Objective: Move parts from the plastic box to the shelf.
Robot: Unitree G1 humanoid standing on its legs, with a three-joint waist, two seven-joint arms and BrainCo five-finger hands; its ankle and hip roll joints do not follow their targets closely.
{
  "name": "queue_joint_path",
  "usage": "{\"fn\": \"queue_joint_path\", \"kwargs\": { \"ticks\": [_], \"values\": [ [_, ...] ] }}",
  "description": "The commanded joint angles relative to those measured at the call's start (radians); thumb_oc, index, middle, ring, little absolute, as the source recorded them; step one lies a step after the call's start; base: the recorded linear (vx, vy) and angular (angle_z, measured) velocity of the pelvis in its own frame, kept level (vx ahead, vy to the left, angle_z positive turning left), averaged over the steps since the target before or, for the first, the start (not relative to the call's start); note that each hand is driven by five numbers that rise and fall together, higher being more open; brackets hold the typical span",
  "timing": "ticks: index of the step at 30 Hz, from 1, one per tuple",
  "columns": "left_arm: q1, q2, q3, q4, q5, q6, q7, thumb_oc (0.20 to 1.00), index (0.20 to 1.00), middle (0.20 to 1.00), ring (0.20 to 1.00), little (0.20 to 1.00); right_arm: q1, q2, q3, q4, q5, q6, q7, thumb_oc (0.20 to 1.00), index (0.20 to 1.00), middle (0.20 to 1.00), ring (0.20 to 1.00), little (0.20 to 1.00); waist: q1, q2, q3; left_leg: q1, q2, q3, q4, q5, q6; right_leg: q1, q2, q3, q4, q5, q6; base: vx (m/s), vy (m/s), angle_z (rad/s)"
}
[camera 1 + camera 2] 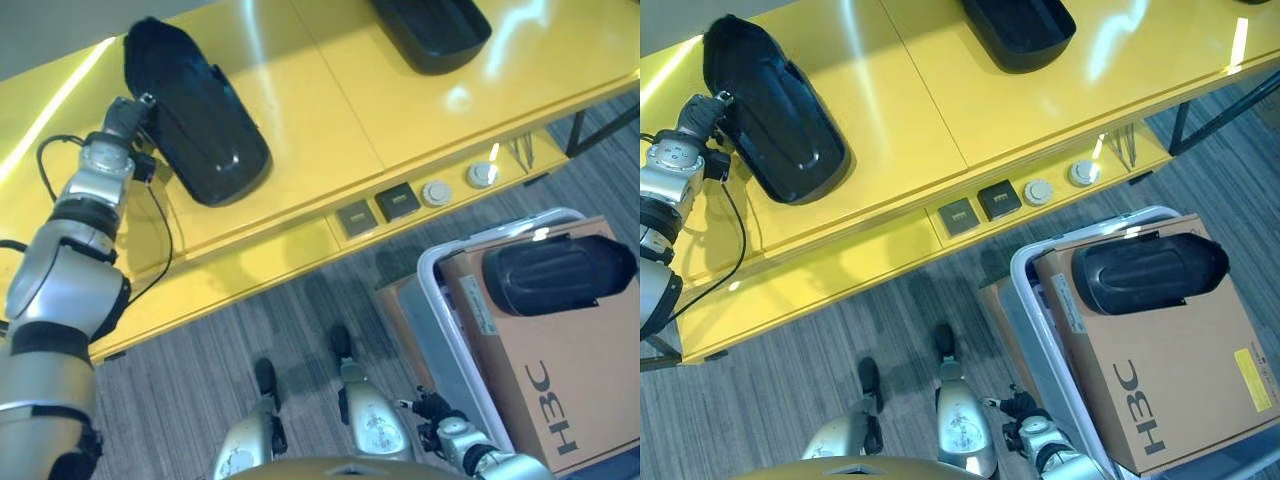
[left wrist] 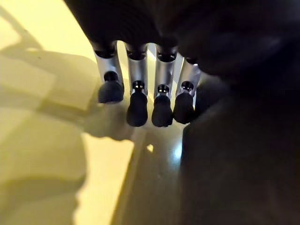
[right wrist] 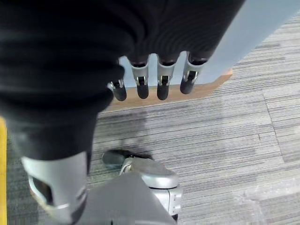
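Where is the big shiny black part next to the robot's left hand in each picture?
Left eye view: big shiny black part upper left on the yellow shelf, beside the left hand.
Right eye view: same part, upper left.
Left wrist view: dark mass past the fingers.
Right wrist view: not in it.
Shared landmark: the yellow shelf.

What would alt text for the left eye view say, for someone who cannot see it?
The robot's left hand is at the edge of a black moulded part lying on a yellow shelf, with a second black part farther along. On the floor beside it, a plastic box holds a cardboard carton with another black part on top.
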Motion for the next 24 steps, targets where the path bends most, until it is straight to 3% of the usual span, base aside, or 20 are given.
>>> {"fn": "queue_joint_path", "kwargs": {
  "ticks": [1, 14, 15, 16, 17, 24],
  "values": [
    [-0.086, 0.063, -0.052, 0.021, 0.051, -0.033, -0.003, 0.200, 0.200, 0.200, 0.200, 0.200, -0.021, 0.003, 0.044, 0.030, 0.039, -0.007, 0.003, 1.000, 1.000, 1.000, 1.000, 1.000, -0.006, 0.015, -0.002, -0.024, 0.067, -0.078, -0.005, -0.005, -0.042, 0.052, -0.080, 0.018, -0.003, -0.079, 0.112, 0.00, 0.000, 0.00],
    [-0.129, 0.019, -0.038, 0.087, 0.068, -0.017, 0.024, 0.200, 0.200, 0.200, 0.200, 0.200, -0.008, 0.010, 0.055, 0.045, 0.042, -0.005, 0.013, 1.000, 1.000, 1.000, 1.000, 1.000, -0.015, 0.009, -0.003, -0.023, 0.071, -0.070, -0.005, -0.010, -0.043, 0.050, -0.079, 0.026, -0.003, -0.083, 0.110, 0.00, 0.000, 0.00],
    [-0.139, 0.010, -0.031, 0.098, 0.067, -0.014, 0.026, 0.533, 0.533, 0.533, 0.533, 0.533, -0.004, 0.009, 0.055, 0.046, 0.041, -0.004, 0.012, 1.000, 1.000, 1.000, 1.000, 1.000, -0.019, 0.008, -0.004, -0.022, 0.074, -0.065, -0.005, -0.010, -0.043, 0.047, -0.079, 0.027, -0.003, -0.082, 0.110, 0.00, -0.002, -0.04],
    [-0.140, 0.010, -0.031, 0.098, 0.067, -0.014, 0.026, 0.959, 0.959, 0.959, 0.959, 0.959, -0.004, 0.009, 0.055, 0.046, 0.041, -0.004, 0.012, 1.000, 1.000, 1.000, 1.000, 1.000, -0.019, 0.008, -0.004, -0.022, 0.074, -0.065, -0.005, -0.011, -0.043, 0.047, -0.079, 0.027, -0.003, -0.082, 0.110, 0.00, 0.000, -0.04],
    [-0.143, 0.007, -0.024, 0.100, 0.064, -0.012, 0.028, 1.000, 1.000, 1.000, 1.000, 1.000, -0.003, 0.007, 0.053, 0.046, 0.043, -0.003, 0.012, 1.000, 1.000, 1.000, 1.000, 1.000, -0.021, 0.007, -0.005, -0.022, 0.075, -0.062, -0.005, -0.011, -0.044, 0.046, -0.079, 0.029, -0.003, -0.083, 0.110, 0.00, 0.000, 0.00],
    [-0.153, -0.016, -0.005, 0.101, 0.041, -0.011, 0.043, 1.000, 1.000, 1.000, 1.000, 1.000, 0.003, 0.002, 0.050, 0.050, 0.047, 0.001, 0.011, 1.000, 1.000, 1.000, 1.000, 1.000, -0.028, 0.011, -0.013, -0.019, 0.079, -0.054, -0.005, -0.012, -0.046, 0.045, -0.076, 0.036, -0.003, -0.086, 0.108, 0.00, 0.002, -0.03]
  ]
}}
